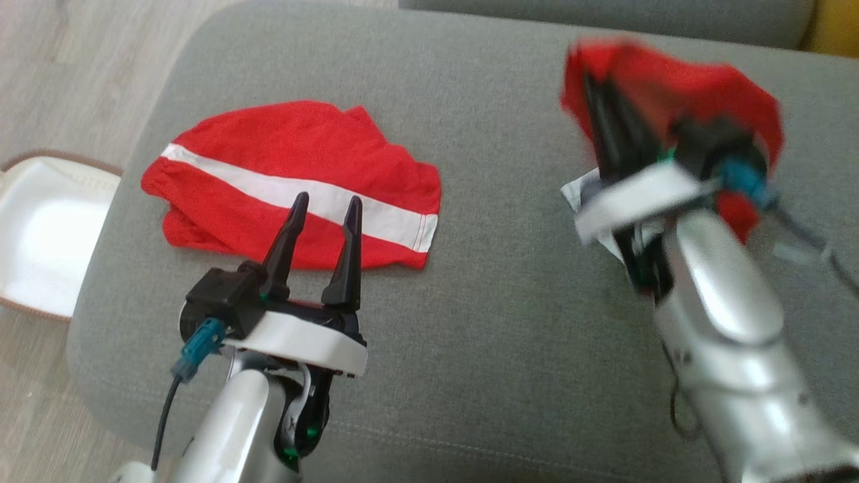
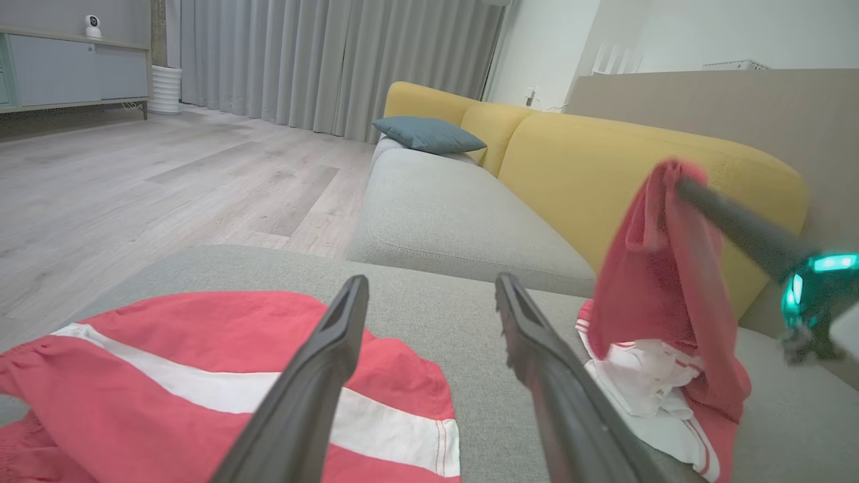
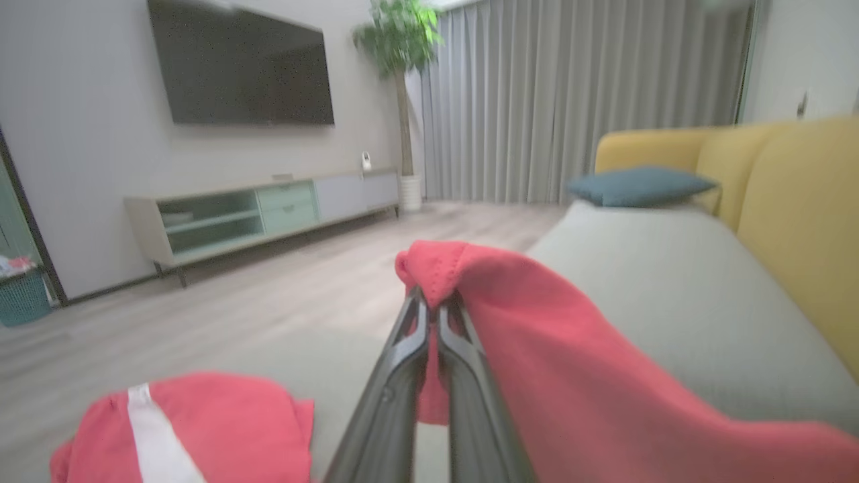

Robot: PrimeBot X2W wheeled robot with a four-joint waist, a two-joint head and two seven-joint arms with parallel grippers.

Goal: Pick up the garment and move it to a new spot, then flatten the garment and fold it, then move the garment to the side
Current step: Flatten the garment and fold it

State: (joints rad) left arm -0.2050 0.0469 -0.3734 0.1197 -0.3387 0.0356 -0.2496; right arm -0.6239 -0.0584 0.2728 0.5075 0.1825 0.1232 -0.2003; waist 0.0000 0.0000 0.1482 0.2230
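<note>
Right gripper [image 3: 433, 310]: fingers pressed together on a bunched fold of the red garment [image 3: 577, 382], cloth pinched between the tips; grasp looks secure in the right wrist view.

Garment: raised above the grey sofa seat [image 1: 503, 302] at the robot's right; red cloth drapes over and down from the fingers; in the left wrist view its white, red-trimmed lower part lies crumpled on the seat, so it is lifted only in part; shape of the piece cannot be told while it is bunched; arm and cloth are blurred in the head view.

Left gripper [image 1: 327, 199]: fingers spread, holding nothing; it hovers just beside the near edge of a second piece, a red striped garment [image 1: 288, 147] lying loosely flat on the left of the same seat, well apart from the held one.

Surroundings: yellow backrest [image 2: 604, 161] behind the seat; blue cushion [image 2: 429, 134] further along the sofa; white, brown-rimmed object [image 1: 40, 235] on the wooden floor [image 2: 134, 174] to the left, kind unclear.

Progress (judgement): first step under way; pick-up achieved, full lift and carry to a new spot not yet done; flattening, folding and moving aside all remain; both grippers are likely needed for the spreading.
</note>
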